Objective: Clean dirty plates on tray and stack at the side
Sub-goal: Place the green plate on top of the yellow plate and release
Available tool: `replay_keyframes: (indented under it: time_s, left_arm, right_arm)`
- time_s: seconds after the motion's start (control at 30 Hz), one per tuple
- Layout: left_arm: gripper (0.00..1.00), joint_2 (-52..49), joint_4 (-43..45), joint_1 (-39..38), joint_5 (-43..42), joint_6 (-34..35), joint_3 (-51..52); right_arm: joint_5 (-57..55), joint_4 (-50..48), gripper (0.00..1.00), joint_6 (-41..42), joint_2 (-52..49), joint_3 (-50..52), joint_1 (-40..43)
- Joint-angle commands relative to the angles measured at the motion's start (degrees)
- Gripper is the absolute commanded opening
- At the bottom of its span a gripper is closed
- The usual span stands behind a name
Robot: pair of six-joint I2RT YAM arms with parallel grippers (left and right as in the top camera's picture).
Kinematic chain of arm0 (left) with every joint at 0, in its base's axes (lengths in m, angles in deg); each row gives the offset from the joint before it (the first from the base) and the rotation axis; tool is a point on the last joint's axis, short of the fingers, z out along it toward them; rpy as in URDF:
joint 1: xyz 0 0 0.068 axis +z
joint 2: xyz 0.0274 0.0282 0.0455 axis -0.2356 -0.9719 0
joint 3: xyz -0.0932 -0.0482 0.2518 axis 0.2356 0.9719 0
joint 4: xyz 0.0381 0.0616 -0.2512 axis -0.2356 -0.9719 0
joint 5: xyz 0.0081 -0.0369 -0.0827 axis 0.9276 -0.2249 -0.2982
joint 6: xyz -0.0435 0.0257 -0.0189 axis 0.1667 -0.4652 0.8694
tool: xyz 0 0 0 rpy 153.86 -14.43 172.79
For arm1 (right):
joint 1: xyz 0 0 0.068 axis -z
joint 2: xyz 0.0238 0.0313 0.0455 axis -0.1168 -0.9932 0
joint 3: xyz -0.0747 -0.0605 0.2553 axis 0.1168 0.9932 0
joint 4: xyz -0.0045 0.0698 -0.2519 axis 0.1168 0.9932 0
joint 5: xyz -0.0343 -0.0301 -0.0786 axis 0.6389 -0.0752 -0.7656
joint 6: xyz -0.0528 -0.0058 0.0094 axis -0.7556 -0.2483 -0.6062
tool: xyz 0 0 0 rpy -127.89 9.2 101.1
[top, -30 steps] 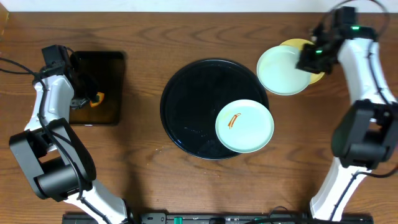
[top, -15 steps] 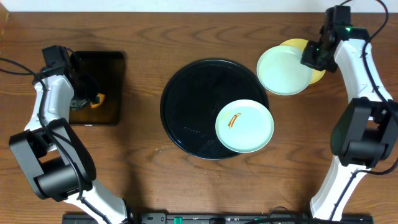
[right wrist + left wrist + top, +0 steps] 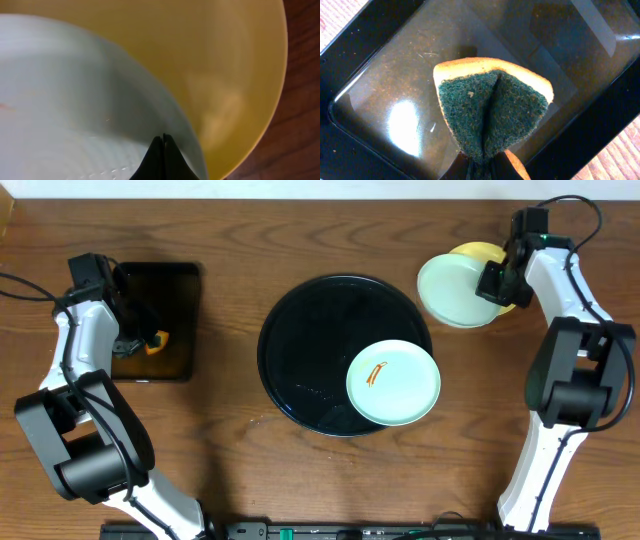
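Observation:
A pale mint plate (image 3: 393, 382) with an orange sauce streak lies on the right front of the round black tray (image 3: 300, 350), overhanging its rim. At the back right a second mint plate (image 3: 455, 292) rests partly on a yellow plate (image 3: 480, 252). My right gripper (image 3: 492, 283) is at this mint plate's right edge. In the right wrist view its fingers (image 3: 163, 137) are shut together, empty, over the mint plate (image 3: 65, 100) beside the yellow plate (image 3: 215, 65). My left gripper (image 3: 490, 167) is shut on a folded green and yellow sponge (image 3: 492, 107).
The sponge and left gripper (image 3: 150, 340) hang over a small rectangular black tray (image 3: 175, 290) at the far left, whose glossy floor (image 3: 385, 60) fills the left wrist view. Brown wooden table lies all around. The right arm's base stands at the front right.
My right gripper has shut and shifted a little. The mint plate at the back right has slid slightly right, further over the yellow plate. The left arm has not moved.

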Motion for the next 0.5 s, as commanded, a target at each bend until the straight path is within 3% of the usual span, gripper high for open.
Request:
replay_keyframes:
  time_s: [0.0,0.47]
  left_arm:
    - [0.09,0.0,-0.2,0.3,0.7,-0.8,1.0]
    - [0.09,0.0,-0.3,0.3,0.7,-0.8,1.0]
  right_arm:
    - [-2.7,0.0,0.01,0.4,-0.5,-0.7,1.2]
    - [-6.2,12.4,0.01,0.0,-0.4,-14.3,3.2]
